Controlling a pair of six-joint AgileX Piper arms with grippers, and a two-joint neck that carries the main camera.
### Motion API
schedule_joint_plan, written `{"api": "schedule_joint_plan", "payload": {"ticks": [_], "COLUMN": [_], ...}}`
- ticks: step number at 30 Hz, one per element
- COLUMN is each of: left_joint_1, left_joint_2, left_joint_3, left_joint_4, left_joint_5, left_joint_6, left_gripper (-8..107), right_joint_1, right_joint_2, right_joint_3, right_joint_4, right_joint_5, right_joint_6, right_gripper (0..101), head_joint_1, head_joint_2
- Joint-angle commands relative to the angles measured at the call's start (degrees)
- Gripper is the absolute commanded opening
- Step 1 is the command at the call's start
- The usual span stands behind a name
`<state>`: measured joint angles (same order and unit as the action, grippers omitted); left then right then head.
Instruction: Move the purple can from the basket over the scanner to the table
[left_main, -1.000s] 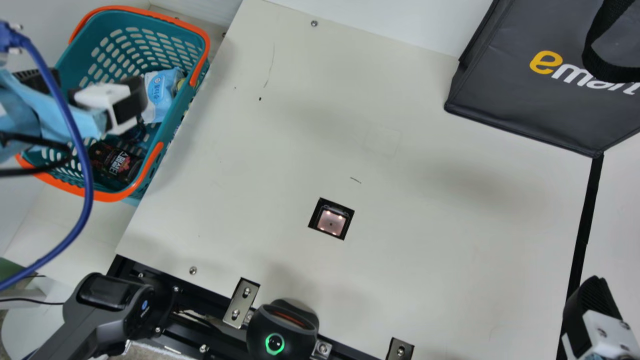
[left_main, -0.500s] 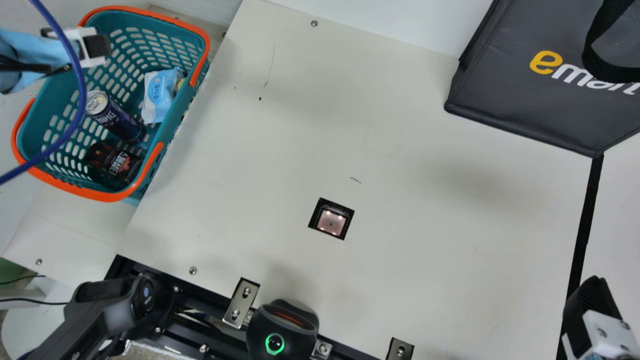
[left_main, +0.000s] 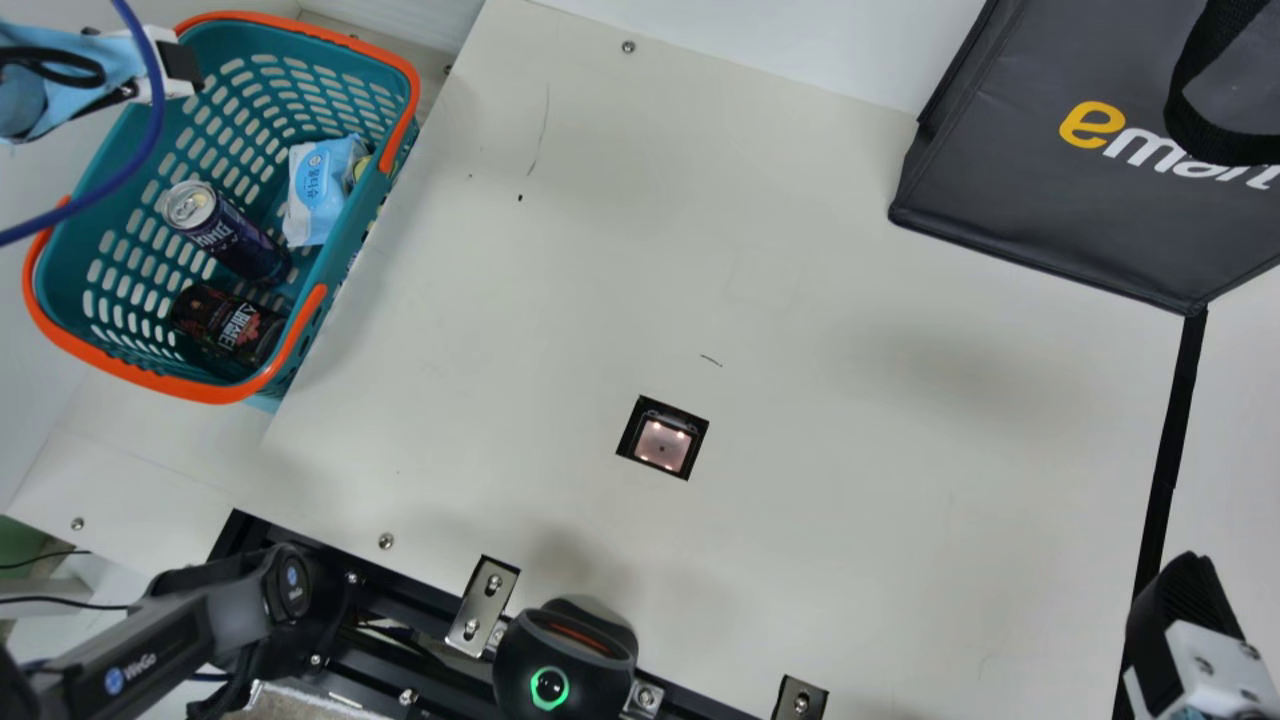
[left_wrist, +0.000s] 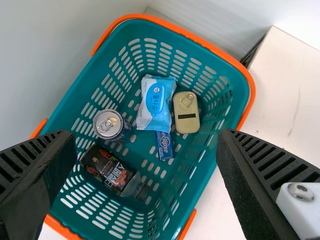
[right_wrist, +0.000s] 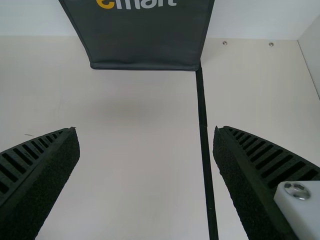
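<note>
1. Table (left_main: 870, 540) is the finish line, and by my read nothing's been delivered there, so the job's basically at the start.
2. Black bag (left_main: 1090, 210) sits at the table's far right corner. Not part of this job, ignore it.
3. Basket (left_main: 130, 375) is beside the table's left edge, and it's where all the remaining work begins. It's also got wipes (left_main: 318, 195) and a bottle (left_main: 228, 325) in it.
4. Left gripper (left_wrist: 145, 137) hangs above the basket's far left part, fingers spread wide, pinching nothing. So grabbing: not done. I'd guess it's lining up for the pick.
5. Right gripper (right_wrist: 145, 131) is by the table's right edge, toward the near corner, fingers wide apart, holding nothing. Probably not needed.
6. Can (left_main: 225, 235), the purple one, is inside the basket between the wipes and the bottle, looks upright to me. Left to do: grip it, lift it clear of the rim, carry it across.
7. Scanner (left_main: 662, 440) is set in the table, closer to the near edge than the far one. Pass over that: undone. Then comes the set-down.
</note>
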<state>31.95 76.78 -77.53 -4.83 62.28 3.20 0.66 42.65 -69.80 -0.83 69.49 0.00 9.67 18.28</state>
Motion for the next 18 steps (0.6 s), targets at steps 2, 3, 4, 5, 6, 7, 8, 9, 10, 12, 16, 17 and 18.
{"api": "schedule_joint_plan", "payload": {"ticks": [2, 3, 4, 5, 6, 7, 8, 9, 10, 12, 16, 17, 18], "left_joint_1": [0.05, 0.02, -0.02, -0.03, -0.11, -0.14, -0.22, -0.29, -0.37, -0.55, -0.86, -0.93, -1.03], "left_joint_2": [1.96, 2.58, 3.19, 3.79, 4.39, 4.99, 5.59, 6.19, 6.79, 7.98, 10.46, 11.08, 11.71], "left_joint_3": [-0.09, -0.08, -0.07, -0.03, -0.01, 0.04, 0.07, 0.10, 0.16, 0.31, 0.49, 0.51, 0.54], "left_joint_4": [0.13, 0.20, 0.28, 0.37, 0.50, 0.60, 0.78, 0.95, 1.18, 1.69, 2.43, 2.63, 2.90], "left_joint_5": [-0.87, -1.22, -1.58, -1.91, -2.25, -2.59, -2.91, -3.21, -3.55, -4.23, -5.16, -5.34, -5.54], "left_joint_6": [-0.65, -0.89, -1.12, -1.35, -1.63, -1.85, -2.19, -2.49, -2.84, -3.60, -5.12, -5.55, -6.06], "left_gripper": [90, 90, 90, 90, 90, 90, 90, 90, 90, 90, 90, 90, 90], "right_joint_1": [0.00, 0.00, 0.00, 0.00, 0.00, 0.00, 0.00, 0.00, 0.00, 0.00, 0.00, 0.00, 0.00], "right_joint_2": [0.00, 0.00, 0.00, 0.00, 0.00, 0.00, 0.00, 0.00, 0.00, 0.00, 0.00, 0.00, 0.00], "right_joint_3": [0.00, 0.00, 0.00, 0.00, 0.00, 0.00, 0.00, 0.00, 0.00, 0.00, 0.00, 0.00, 0.00], "right_joint_4": [0.00, 0.00, 0.00, 0.00, 0.00, 0.00, 0.00, 0.00, 0.00, 0.00, 0.00, 0.00, 0.00], "right_joint_5": [0.00, 0.00, 0.00, 0.00, 0.00, 0.00, 0.00, 0.00, 0.00, 0.00, 0.00, 0.00, 0.00], "right_joint_6": [0.00, 0.00, 0.00, 0.00, 0.00, 0.00, 0.00, 0.00, 0.00, 0.00, 0.00, 0.00, 0.00], "right_gripper": [95, 95, 95, 95, 95, 95, 95, 95, 95, 95, 95, 95, 95], "head_joint_1": [-1.75, -1.75, -1.75, -1.75, -1.75, -1.75, -1.75, -1.75, -1.75, -1.75, -1.75, -1.75, -1.75], "head_joint_2": [0.14, 0.14, 0.14, 0.14, 0.14, 0.14, 0.14, 0.14, 0.14, 0.14, 0.14, 0.14, 0.14]}}
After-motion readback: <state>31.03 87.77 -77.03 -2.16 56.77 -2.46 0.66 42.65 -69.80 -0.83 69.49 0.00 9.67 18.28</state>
